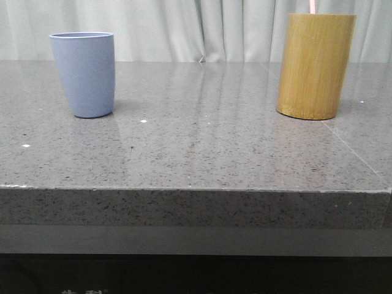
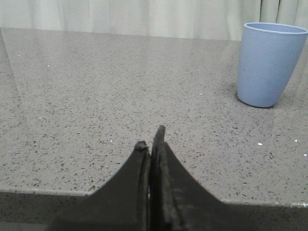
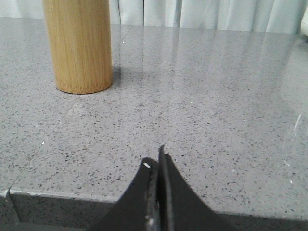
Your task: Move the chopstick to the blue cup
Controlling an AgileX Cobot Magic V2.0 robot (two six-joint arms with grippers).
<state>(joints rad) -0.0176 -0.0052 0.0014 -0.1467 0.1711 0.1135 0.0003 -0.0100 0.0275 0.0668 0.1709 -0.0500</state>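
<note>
Grey speckled stone table carries two vessels, well apart. Tall yellow-brown bamboo cylinder stands upright on the right side; matte periwinkle-blue plastic cup stands upright on the left. Left gripper: dark fingers pressed together, holding nothing, low near the table edge. Right gripper: likewise closed, empty. Thin pale pink chopstick pokes up out of the bamboo cylinder

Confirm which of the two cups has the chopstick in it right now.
The bamboo cylinder, on the robot's right: the pink chopstick pokes above its rim. The blue cup shows nothing above its rim.
</note>
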